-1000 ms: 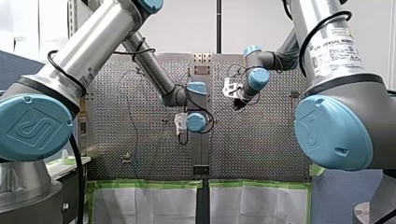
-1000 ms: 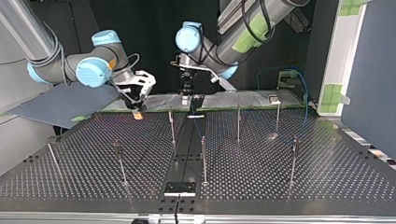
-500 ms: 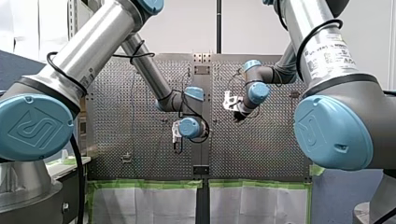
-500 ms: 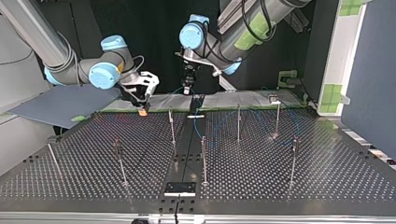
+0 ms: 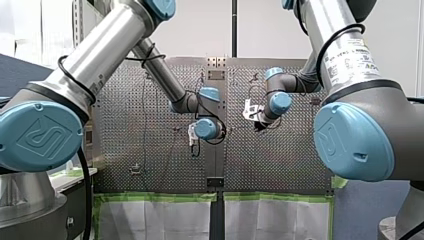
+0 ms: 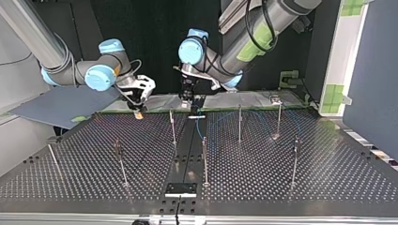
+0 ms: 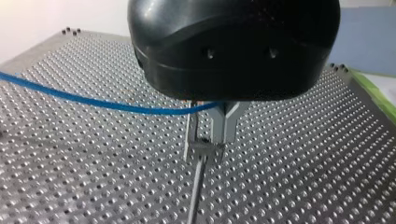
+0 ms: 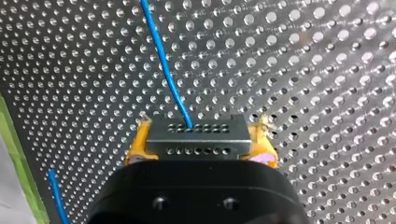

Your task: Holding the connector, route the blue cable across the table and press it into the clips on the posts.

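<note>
Front view. Left gripper (image 5: 193, 145) hangs over the middle of the table (image 5: 280, 160), just beside the centre strip. Right gripper (image 5: 258, 126) sits farther out across the table, on the other side of the strip, apart from the left one. Neither gripper's jaws can be read from here. The cable is too thin to trace.

Top view. Right gripper is low over the table's far edge, at the view's left, its tip close to the surface. Left gripper is near the far end of the centre strip, pointing down. Blue cable (image 6: 201, 131) shows below the left gripper and runs a short way along the strip. A fainter blue arc crosses the table at the view's right, passing among the posts (image 6: 239, 124). The posts are thin and upright, spread over both halves of the table. No cable run between the two grippers can be made out here.

Left wrist view. Left gripper is straight above one of the posts, right at the clip (image 7: 203, 148) on its top. Cable comes in from the side, clear of the table, and ends under the black housing at the gripper. Cannot tell whether the jaws pinch it or merely straddle it.

Right wrist view. Right gripper's jaws are closed on the grey connector (image 8: 196, 138), with yellow pads (image 8: 134, 148) on both flanks. Cable leaves the connector's front face and runs away over the table. A second short blue stretch lies beside the green tape (image 8: 11, 154) at the table's edge.
</note>
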